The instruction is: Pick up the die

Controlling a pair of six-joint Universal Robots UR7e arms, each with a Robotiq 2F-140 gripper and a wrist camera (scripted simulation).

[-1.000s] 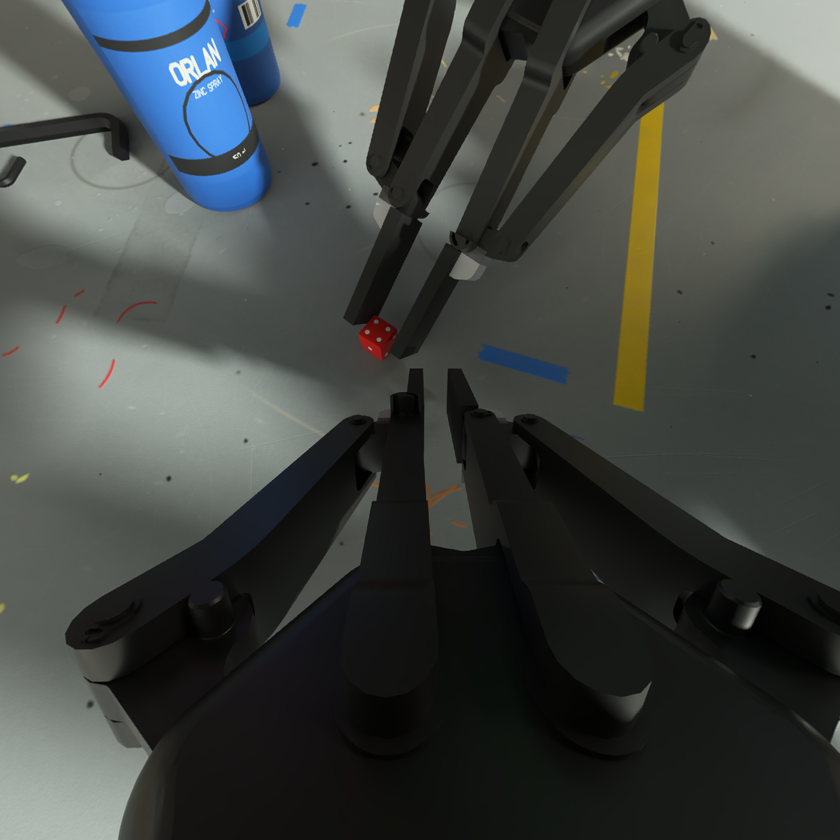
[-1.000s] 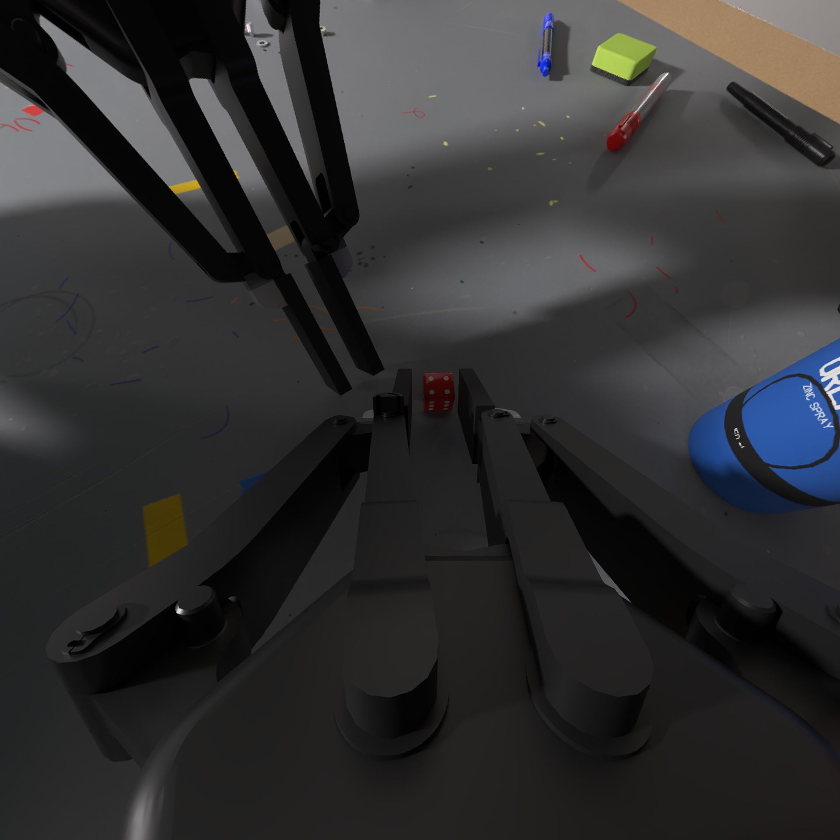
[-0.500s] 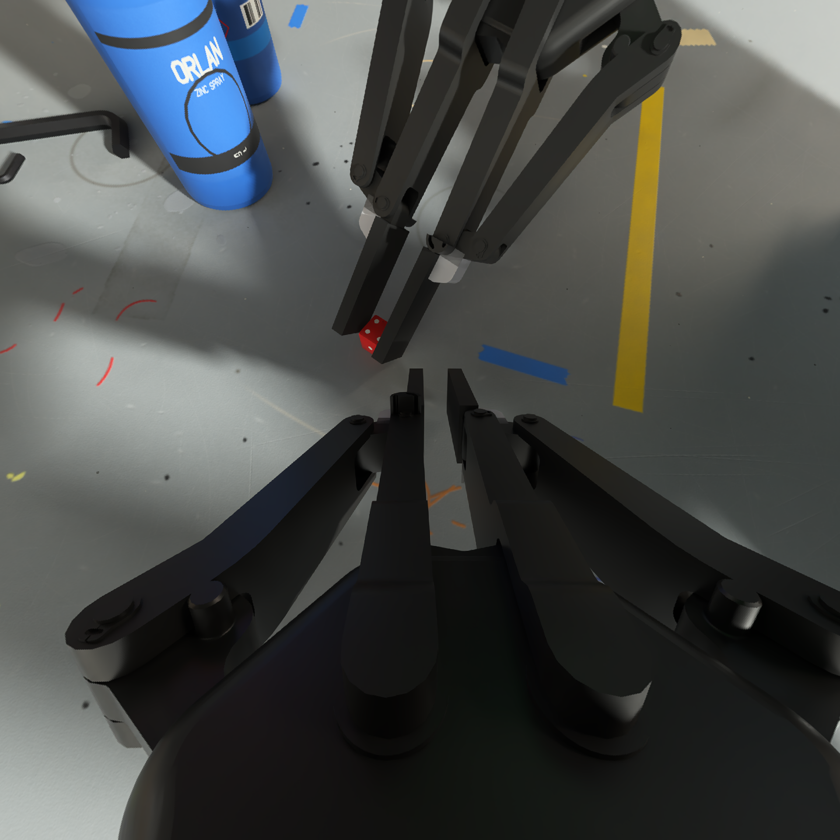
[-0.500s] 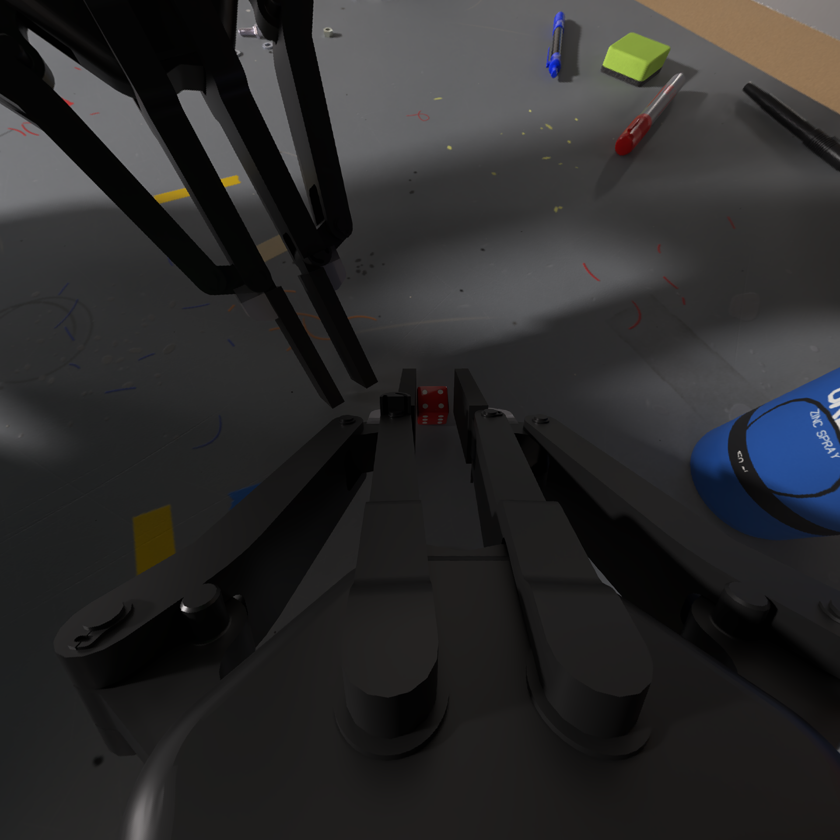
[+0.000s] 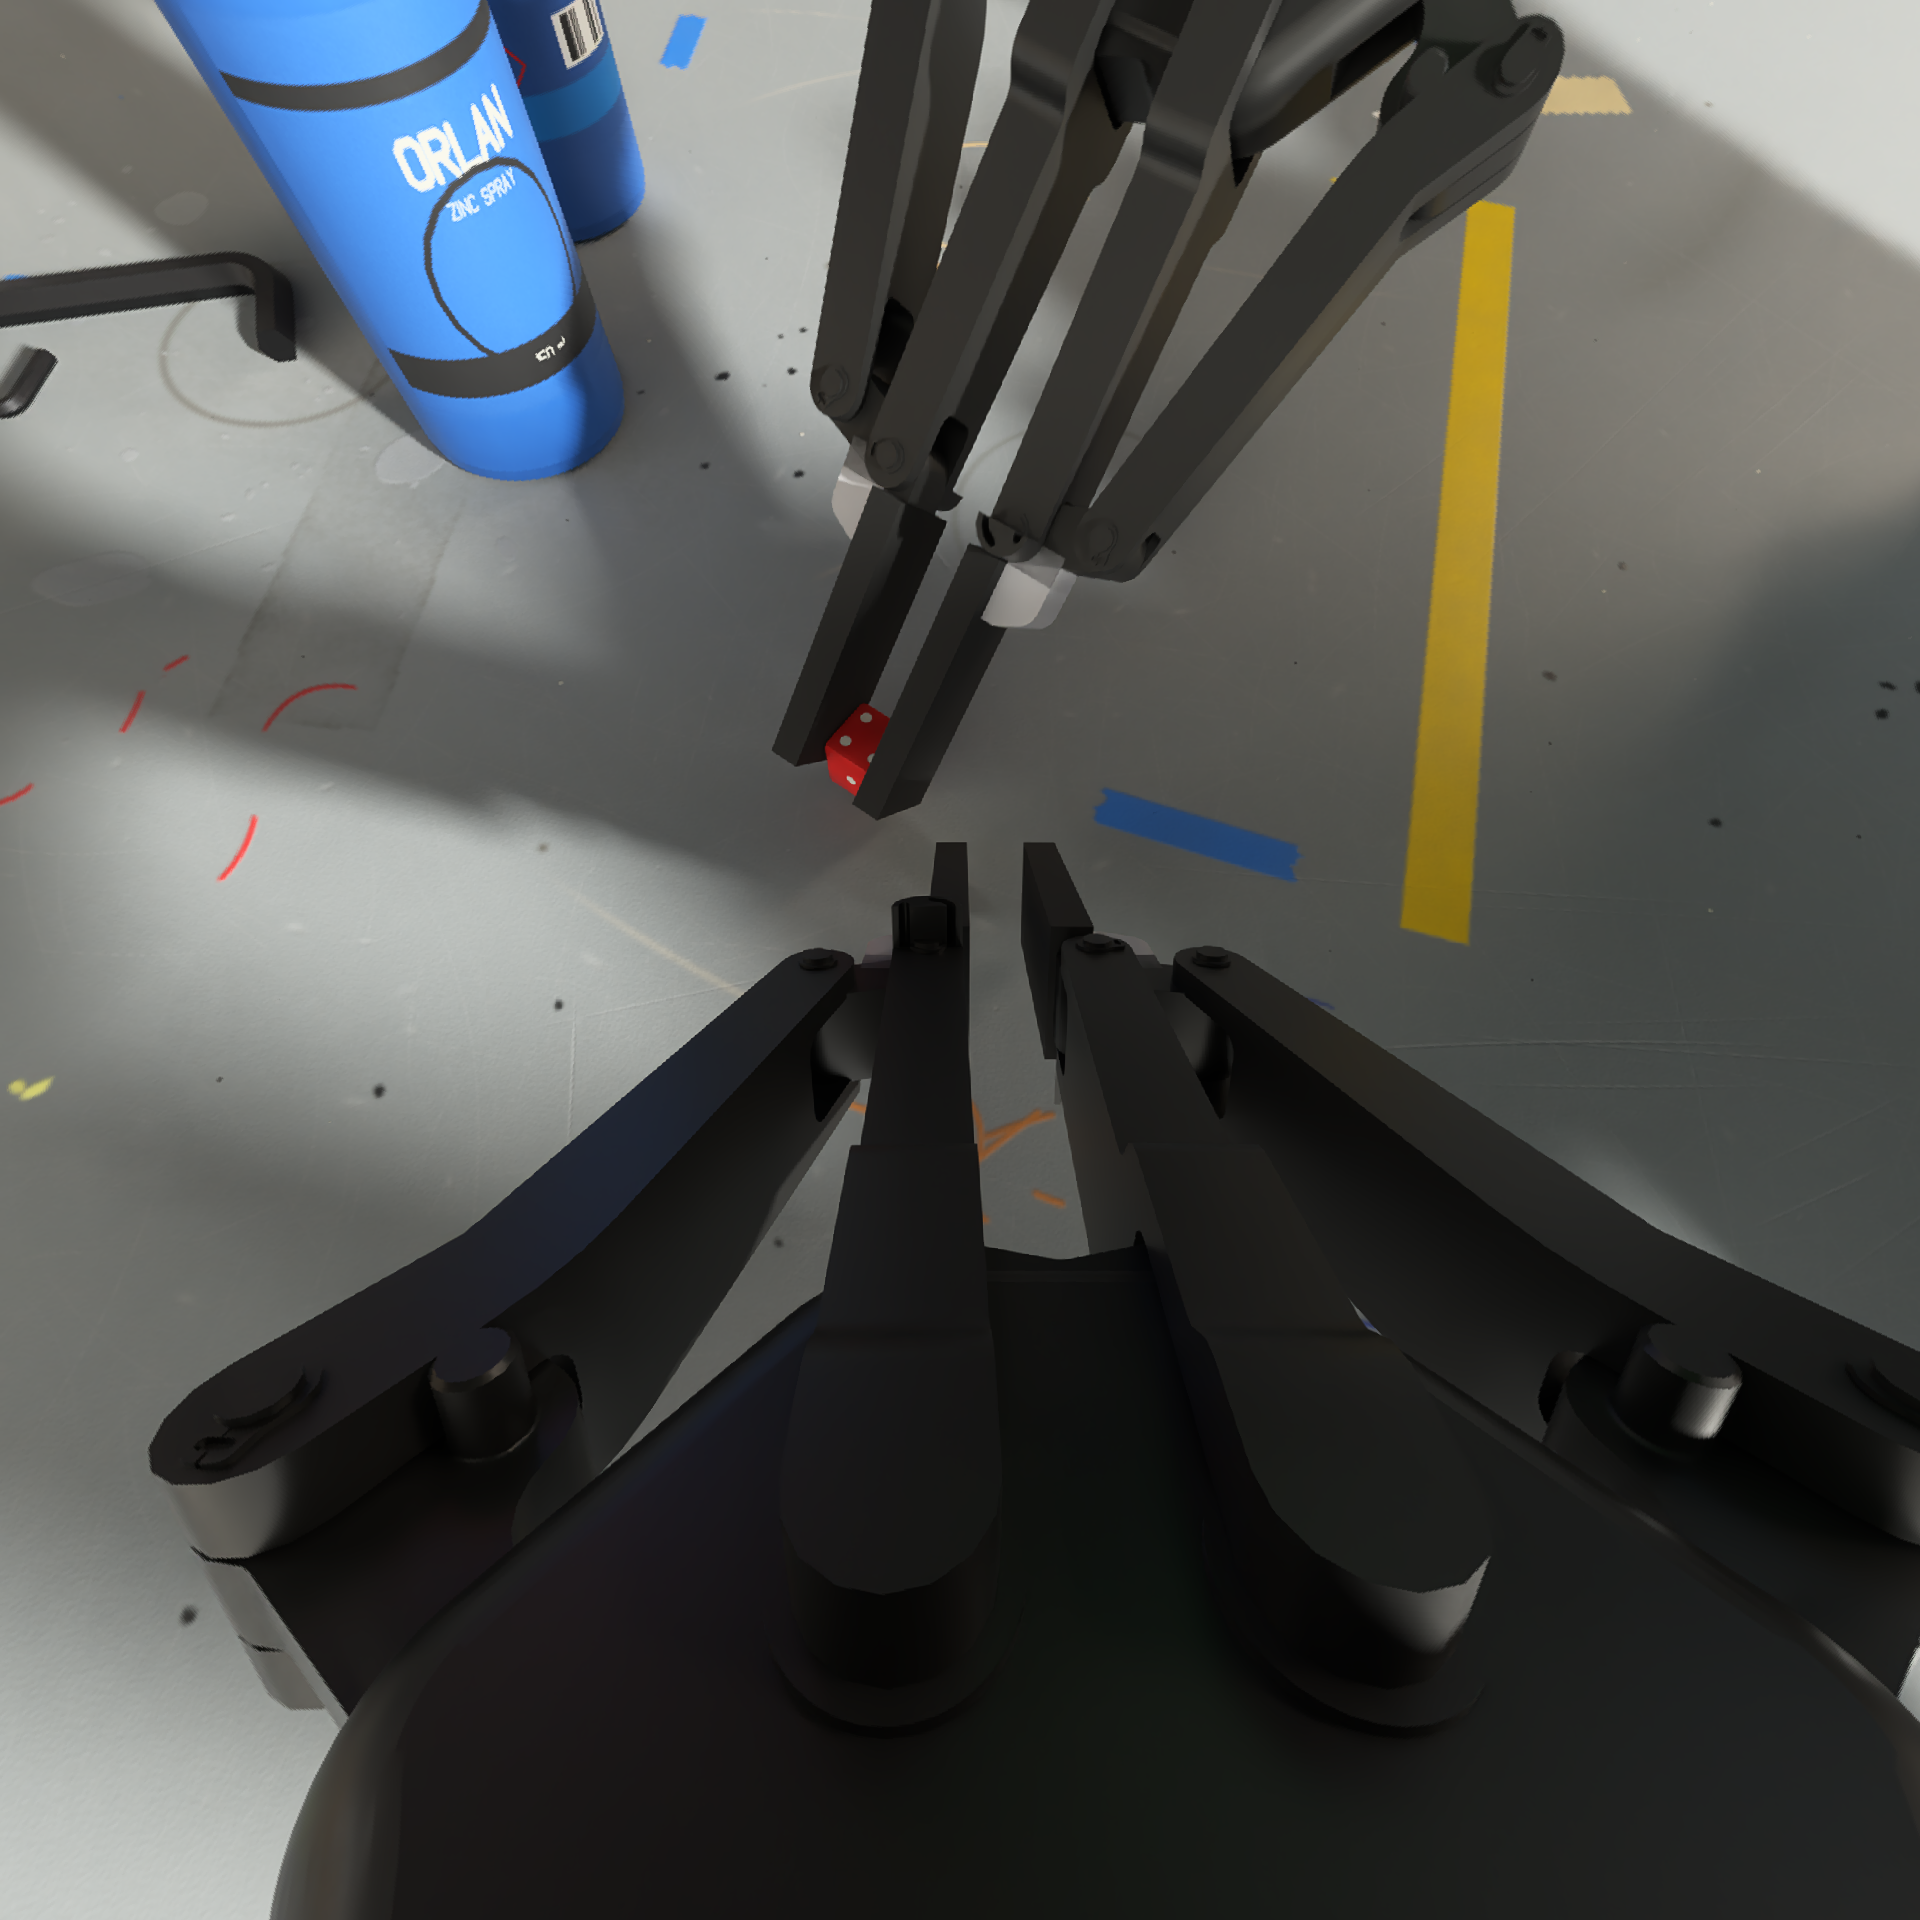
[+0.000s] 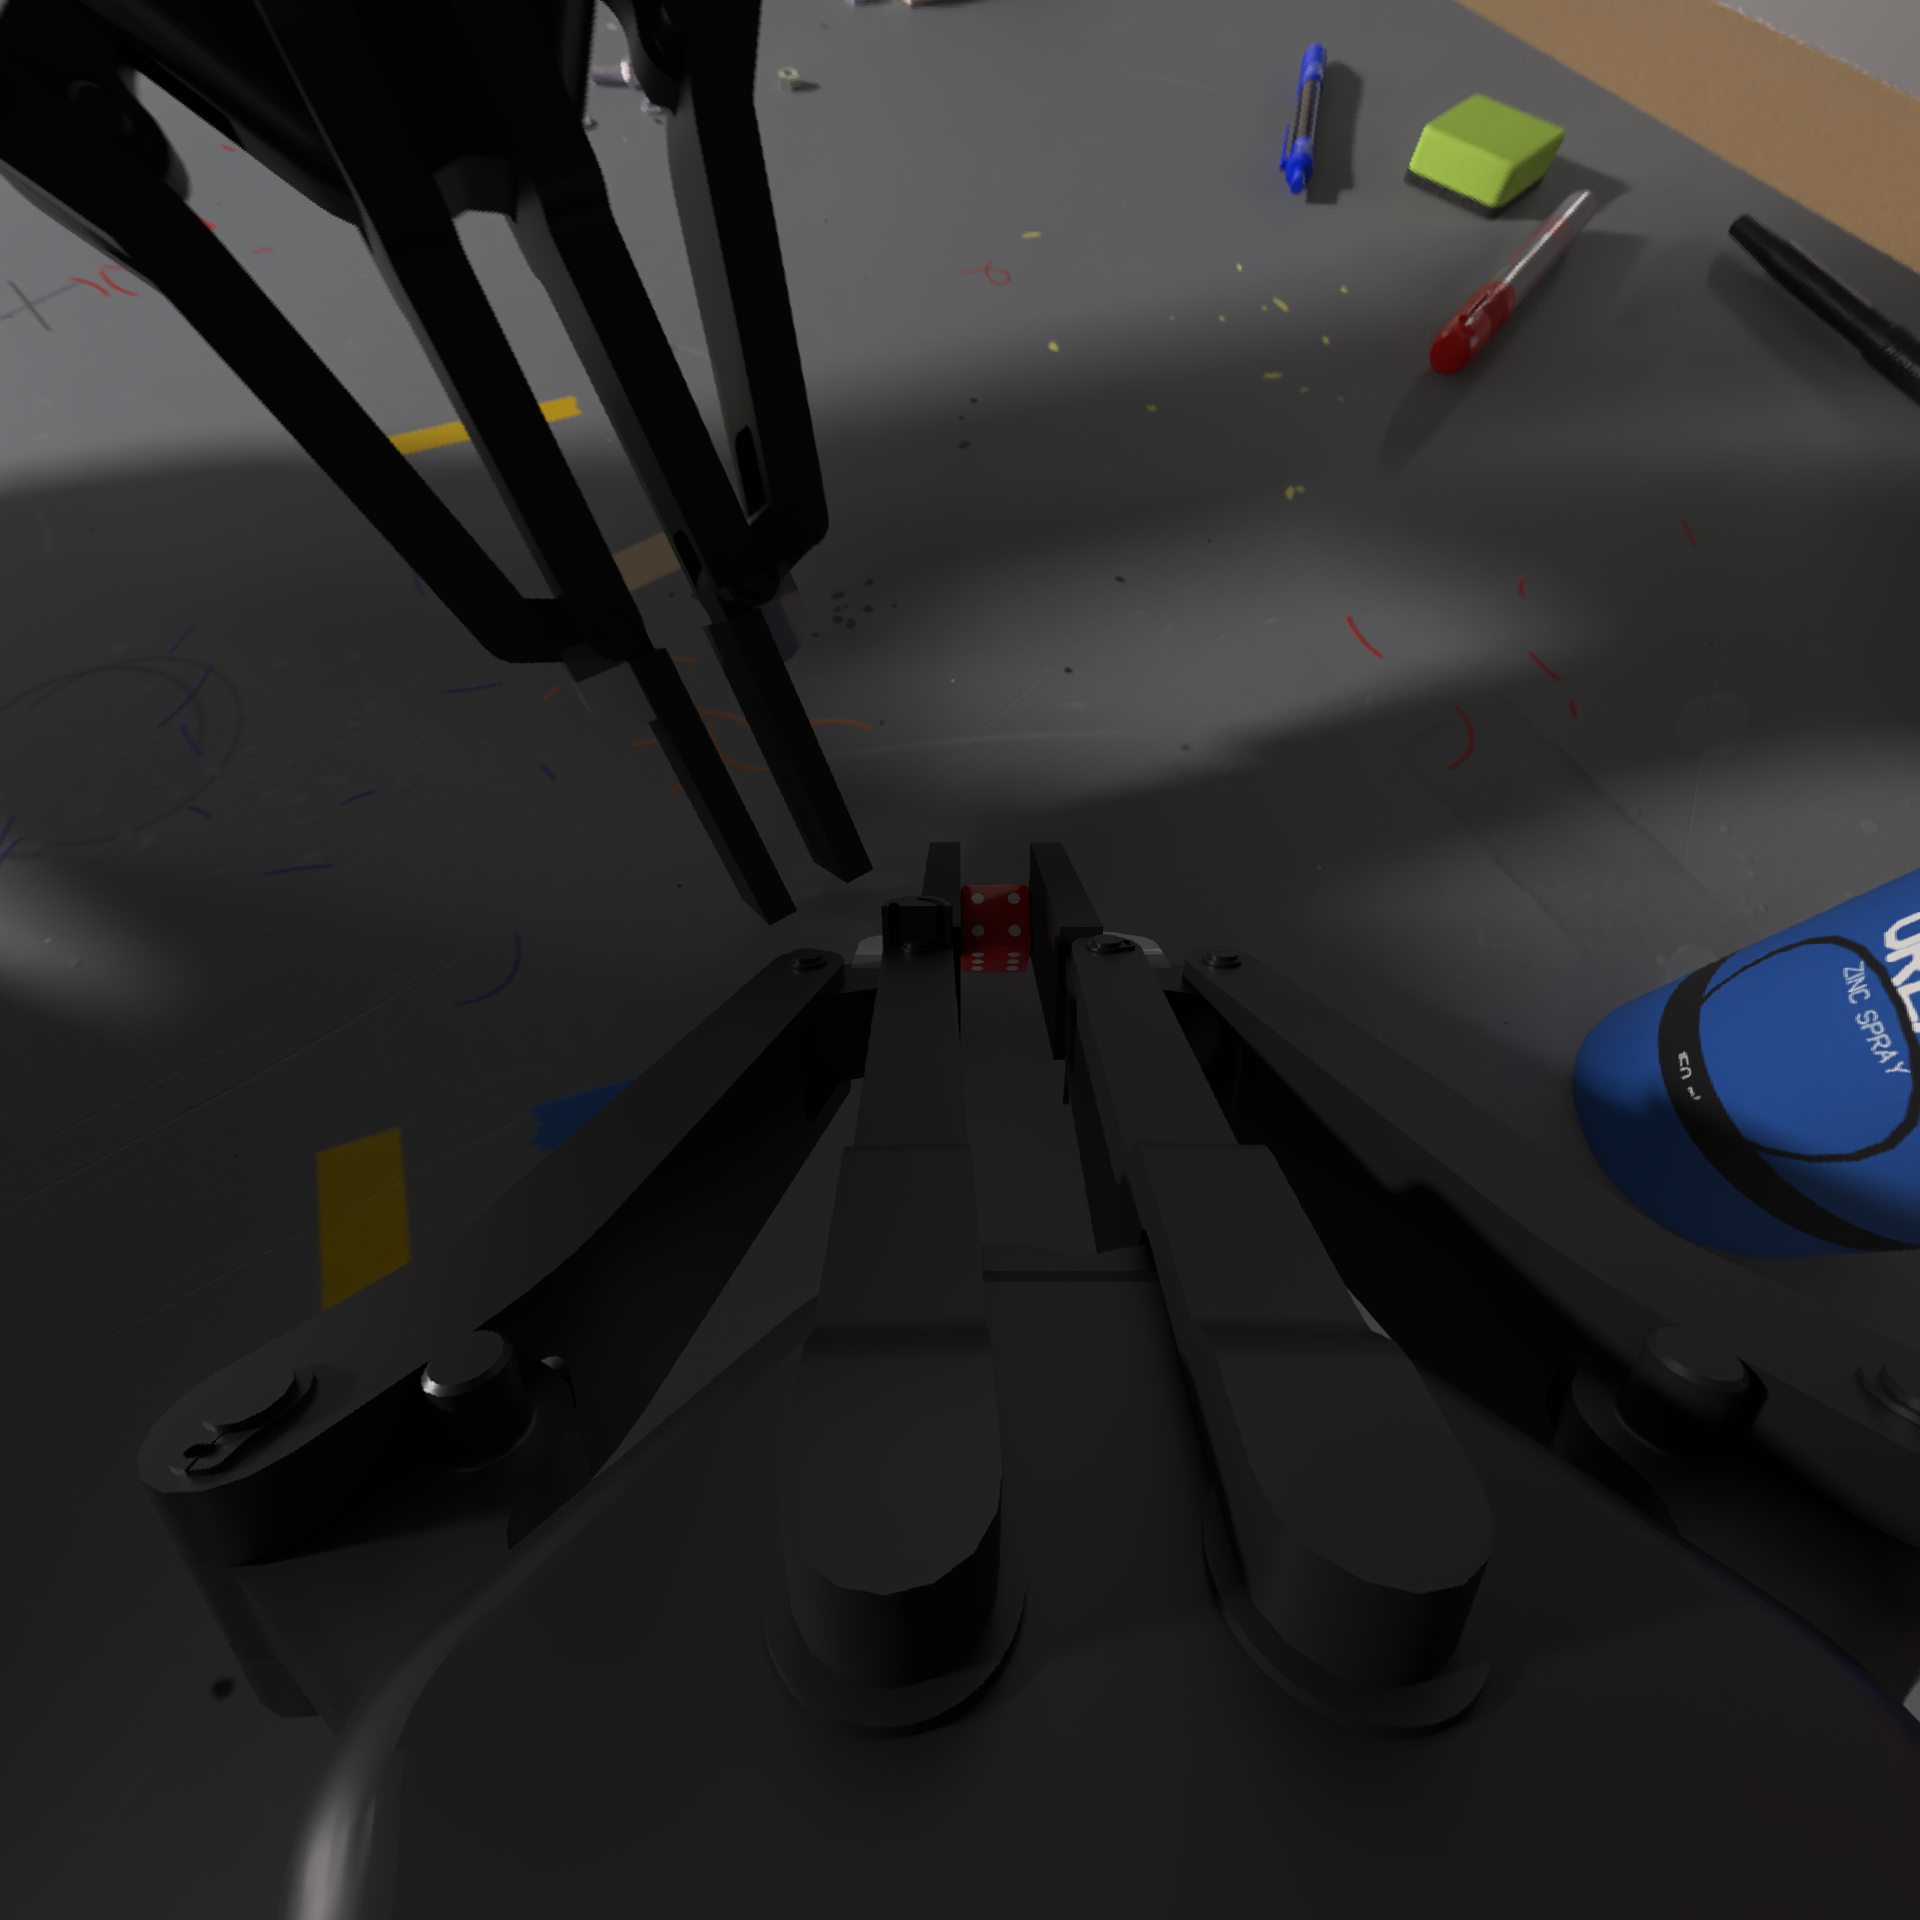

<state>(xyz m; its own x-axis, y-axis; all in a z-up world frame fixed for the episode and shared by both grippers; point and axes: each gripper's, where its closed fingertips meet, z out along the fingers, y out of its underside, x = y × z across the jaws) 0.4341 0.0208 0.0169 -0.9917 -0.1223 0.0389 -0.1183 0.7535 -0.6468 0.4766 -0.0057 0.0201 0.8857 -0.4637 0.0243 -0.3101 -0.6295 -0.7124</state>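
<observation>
Left wrist view: the left tool (image 5: 992,868) sits at the centre with its 2 fingers drawn close together, a narrow slit between the tips and nothing in it. Just beyond, at 12 o'clock, the right tool (image 5: 854,781) comes down steeply from the top edge, and the red die (image 5: 854,750) is pinched between its 2 fingers near their tips. Whether the die touches the grey desk (image 5: 436,935) cannot be told. At 11 o'clock stands a tall blue spray can (image 5: 436,229) with a second blue can (image 5: 577,104) right behind it. A black bent bar (image 5: 156,296) lies at 10 o'clock. A long yellow tape strip (image 5: 1460,571) runs at 1 o'clock, and a short blue tape piece (image 5: 1195,833) lies just beside the left tool's tips at 2 o'clock.

Right wrist view: the right tool (image 6: 994,878) is nearly closed, its fingers pressed on both sides of the die (image 6: 994,925), which shows white pips. The left tool (image 6: 810,888) hangs at 11 o'clock, its tips just beside the right tool's and apart from the die, crowding that side. The blue spray can (image 6: 1766,1091) fills the 3 o'clock edge. Well apart at 1 o'clock lie a blue pen (image 6: 1301,116), a green eraser (image 6: 1486,151), a red marker (image 6: 1507,286) and a black marker (image 6: 1829,307). The desk (image 6: 1143,520) here is dark and scribbled.
</observation>
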